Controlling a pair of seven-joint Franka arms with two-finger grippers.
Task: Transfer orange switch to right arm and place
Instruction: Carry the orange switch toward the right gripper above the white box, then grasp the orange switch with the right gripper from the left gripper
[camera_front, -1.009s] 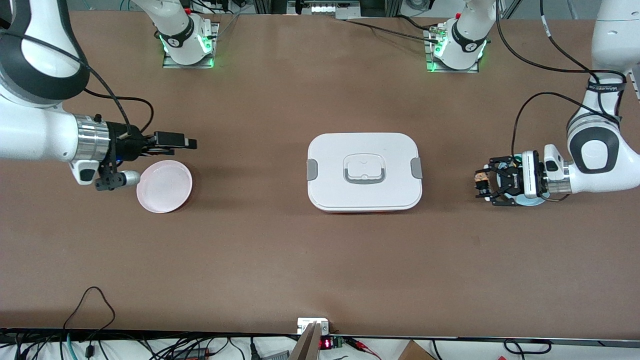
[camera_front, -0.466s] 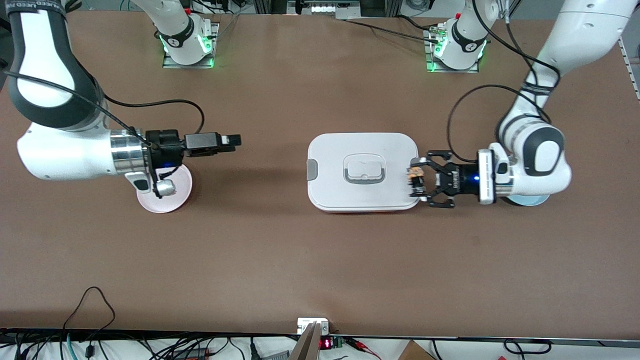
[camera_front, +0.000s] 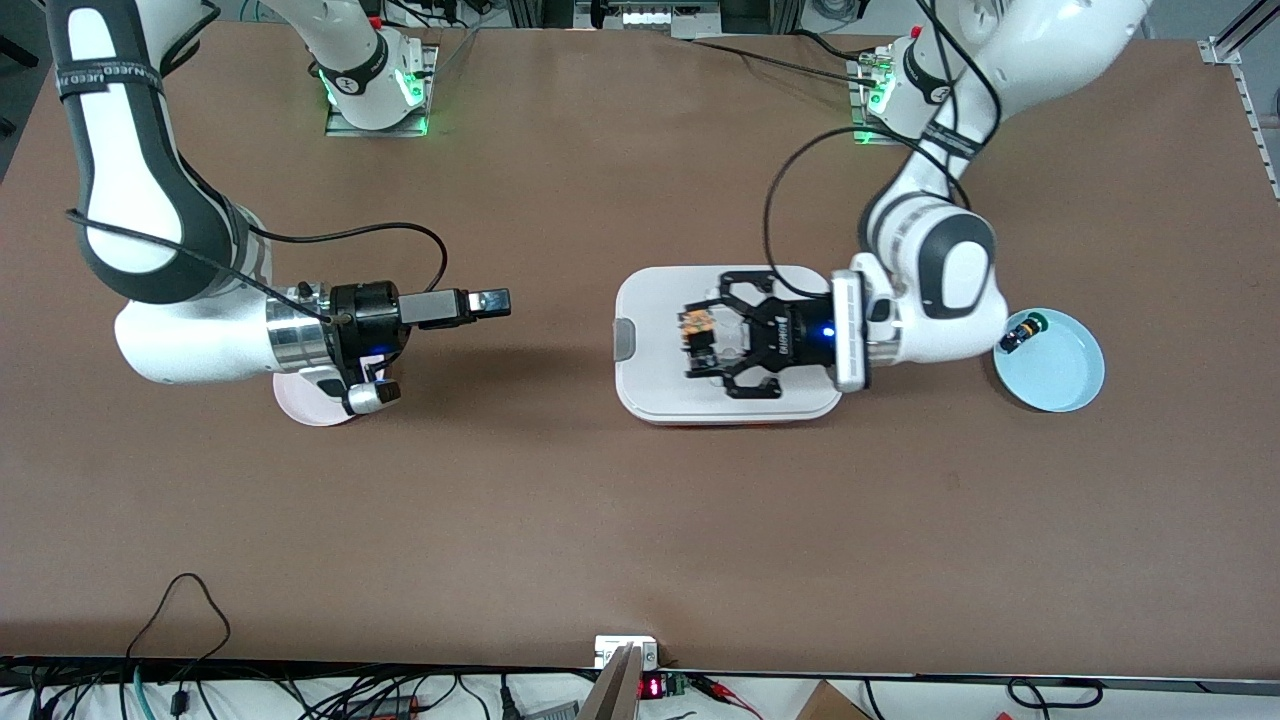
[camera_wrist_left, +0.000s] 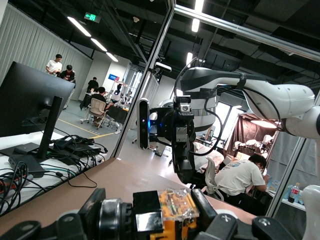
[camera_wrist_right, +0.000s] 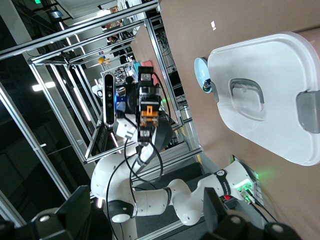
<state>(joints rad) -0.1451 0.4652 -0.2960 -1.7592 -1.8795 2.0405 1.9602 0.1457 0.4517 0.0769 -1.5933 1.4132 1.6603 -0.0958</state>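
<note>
The orange switch (camera_front: 695, 328) is a tiny black and orange part clamped between the fingers of my left gripper (camera_front: 697, 338), which hangs over the lid of the white box (camera_front: 650, 385). In the left wrist view the switch (camera_wrist_left: 177, 207) sits between the black fingers of the left gripper (camera_wrist_left: 150, 216). My right gripper (camera_front: 492, 301) is open and empty, over bare table between the pink plate (camera_front: 300, 408) and the box, and points at the left gripper. In the right wrist view the right gripper (camera_wrist_right: 147, 215) stands wide apart, and the switch (camera_wrist_right: 146, 113) shows farther off.
A light-blue plate (camera_front: 1065, 380) lies toward the left arm's end of the table, with a small black part with a green cap (camera_front: 1022, 330) in it. The pink plate is mostly hidden under the right arm's wrist. The box has a grey handle and side clips.
My left gripper has carried the switch from the box's edge to over the middle of the lid, uncovering the blue plate. My right gripper has moved closer to the box.
</note>
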